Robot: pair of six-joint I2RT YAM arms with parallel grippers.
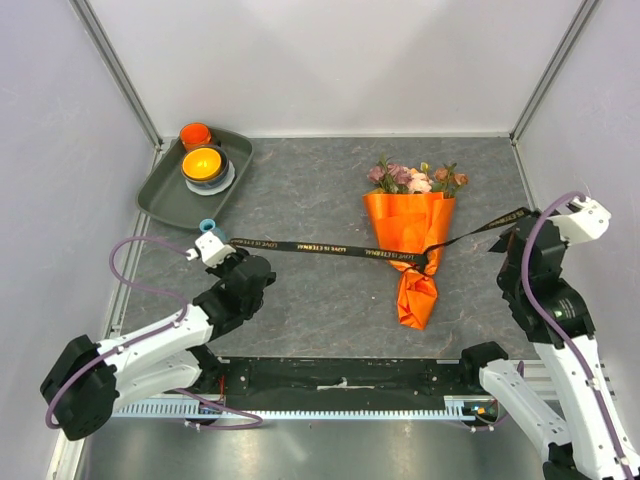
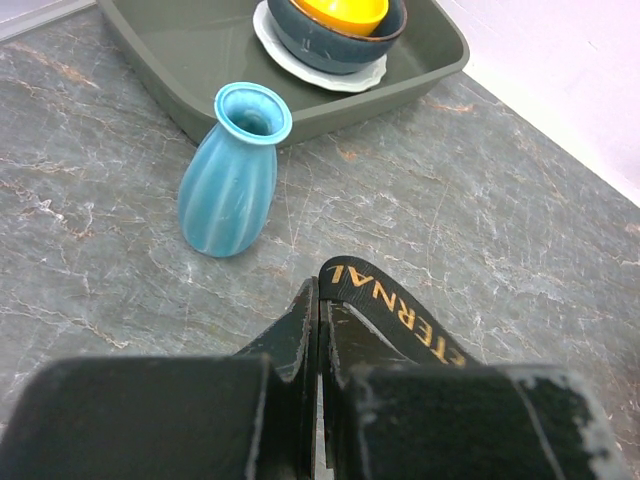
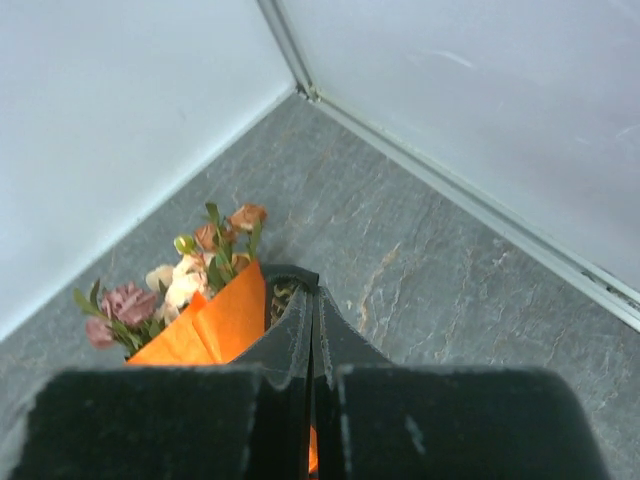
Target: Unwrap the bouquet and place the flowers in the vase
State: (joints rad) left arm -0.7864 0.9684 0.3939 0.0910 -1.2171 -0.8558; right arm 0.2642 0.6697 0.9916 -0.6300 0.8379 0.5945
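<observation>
The bouquet (image 1: 410, 245) lies at mid-right of the table, wrapped in orange paper (image 3: 215, 325), with its flowers (image 1: 415, 178) pointing to the back wall. A black ribbon (image 1: 310, 246) with gold lettering is around its waist and stretches taut to both sides. My left gripper (image 1: 232, 245) is shut on the ribbon's left end (image 2: 400, 305). My right gripper (image 1: 520, 222) is shut on the right end (image 3: 285, 285). The teal ribbed vase (image 2: 232, 172) stands upright just beyond my left gripper (image 2: 320, 292), partly hidden under the wrist in the top view. The flowers (image 3: 190, 270) show left of my right gripper (image 3: 313, 295).
A grey tray (image 1: 165, 195) sits at the back left, right behind the vase, holding an orange cup (image 1: 196, 133) and an orange bowl (image 1: 203, 162) stacked in a dark bowl on a white plate. White walls close in the left, back and right sides.
</observation>
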